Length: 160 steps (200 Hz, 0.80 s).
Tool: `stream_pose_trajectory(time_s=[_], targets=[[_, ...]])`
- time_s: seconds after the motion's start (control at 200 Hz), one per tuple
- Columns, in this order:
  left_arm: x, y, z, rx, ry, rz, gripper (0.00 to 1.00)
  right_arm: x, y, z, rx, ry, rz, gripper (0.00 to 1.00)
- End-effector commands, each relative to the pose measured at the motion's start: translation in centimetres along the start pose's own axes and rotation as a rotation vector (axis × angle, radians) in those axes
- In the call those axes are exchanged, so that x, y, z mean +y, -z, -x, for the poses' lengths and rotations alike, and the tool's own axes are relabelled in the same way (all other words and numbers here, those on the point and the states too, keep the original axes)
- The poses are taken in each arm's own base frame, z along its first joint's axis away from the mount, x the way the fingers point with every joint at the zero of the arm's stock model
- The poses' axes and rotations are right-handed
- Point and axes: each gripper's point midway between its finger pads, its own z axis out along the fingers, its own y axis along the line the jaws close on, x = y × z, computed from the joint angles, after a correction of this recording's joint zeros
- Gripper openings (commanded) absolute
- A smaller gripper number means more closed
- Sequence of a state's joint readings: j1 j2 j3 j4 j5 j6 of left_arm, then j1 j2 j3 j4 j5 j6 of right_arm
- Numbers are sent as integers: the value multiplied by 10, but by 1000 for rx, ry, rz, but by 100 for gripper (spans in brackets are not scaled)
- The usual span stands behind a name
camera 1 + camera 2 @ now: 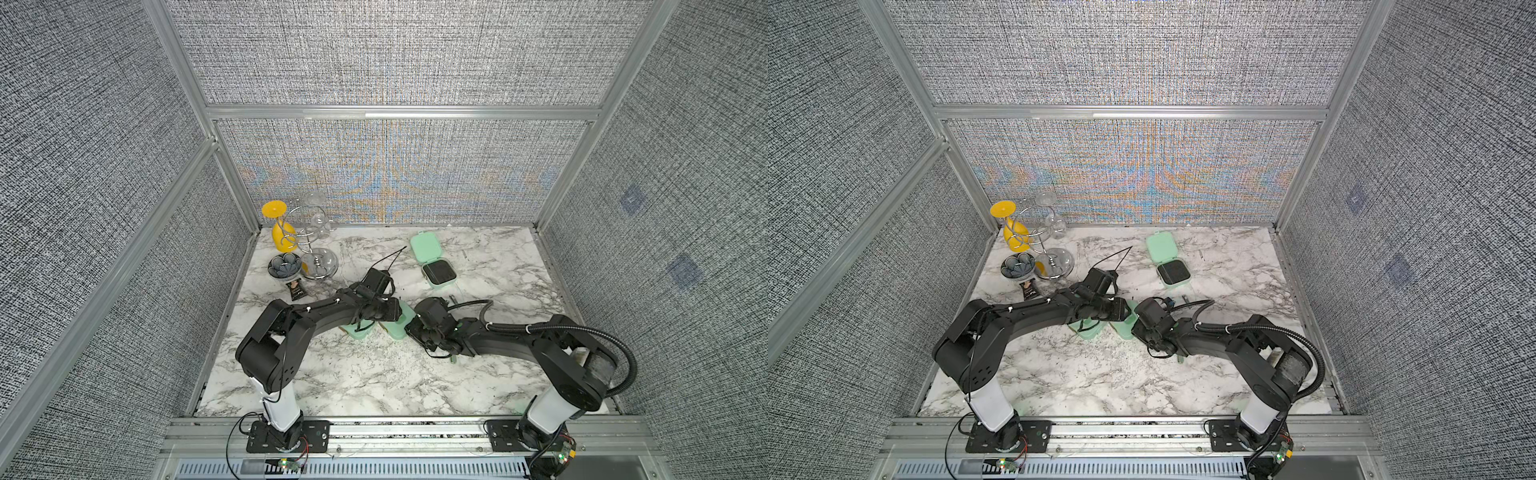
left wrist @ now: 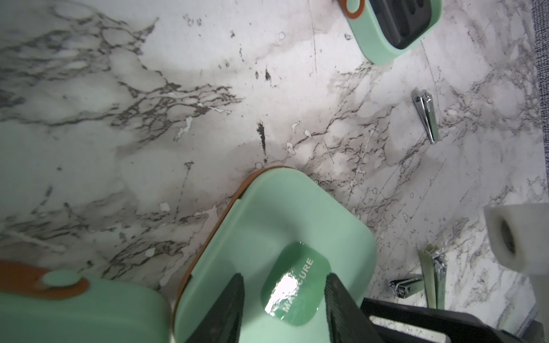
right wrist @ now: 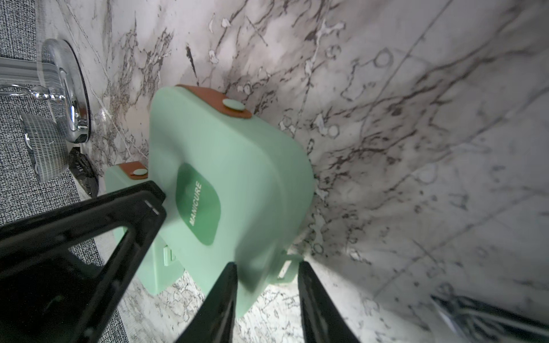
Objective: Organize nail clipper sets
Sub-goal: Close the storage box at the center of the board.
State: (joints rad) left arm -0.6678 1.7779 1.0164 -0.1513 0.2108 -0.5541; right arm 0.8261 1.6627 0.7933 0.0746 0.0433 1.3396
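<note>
Three mint cases on marble table (image 1: 478,374). Open case (image 1: 432,259) sits back-right of centre, well apart from the arms. Its lid is folded flat toward the rear wall and its base is nearer the robot, so the opened pair runs approx back-to-front. Only a black slotted insert shows in the base. The other 2 are shut and lie mid-table just beside each other, under the wrists: labelled case (image 2: 282,231) and second shut case (image 2: 74,308), both w/ brown snap straps. L tool (image 2: 283,277): fingers a little apart, tips on the lid either side of the "MANICURE" label, not clamped round it. R tool (image 3: 266,265): fingers closed in on the labelled case's edge opposite the strap, by the small tab. That case looks tipped, can't say for sure (blur). Loose on the table: lone silver clipper (image 2: 426,117) lying flat betw. open and labelled cases. Green file (image 2: 429,279) and a clipper lie parallel, w/ small clipper (image 2: 404,286) crosswise beside them. Far-left corner: flower dish (image 1: 284,266), snack packet (image 1: 296,291), chrome stand (image 1: 318,257).
</note>
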Motion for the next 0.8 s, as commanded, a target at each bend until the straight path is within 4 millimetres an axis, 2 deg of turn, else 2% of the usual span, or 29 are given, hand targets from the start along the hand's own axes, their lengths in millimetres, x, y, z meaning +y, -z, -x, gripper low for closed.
stream_pose_trajectory(time_s=[0.0, 0.385, 0.795], targets=[[30, -2, -42, 149, 44, 121, 47, 4, -2, 3, -20, -5, 8, 37], [32, 0, -47, 151, 51, 122, 47, 3, -9, 2, -21, -4, 8, 31], [40, -5, -61, 167, 80, 127, 47, -11, -22, -7, -51, -50, 34, 31]])
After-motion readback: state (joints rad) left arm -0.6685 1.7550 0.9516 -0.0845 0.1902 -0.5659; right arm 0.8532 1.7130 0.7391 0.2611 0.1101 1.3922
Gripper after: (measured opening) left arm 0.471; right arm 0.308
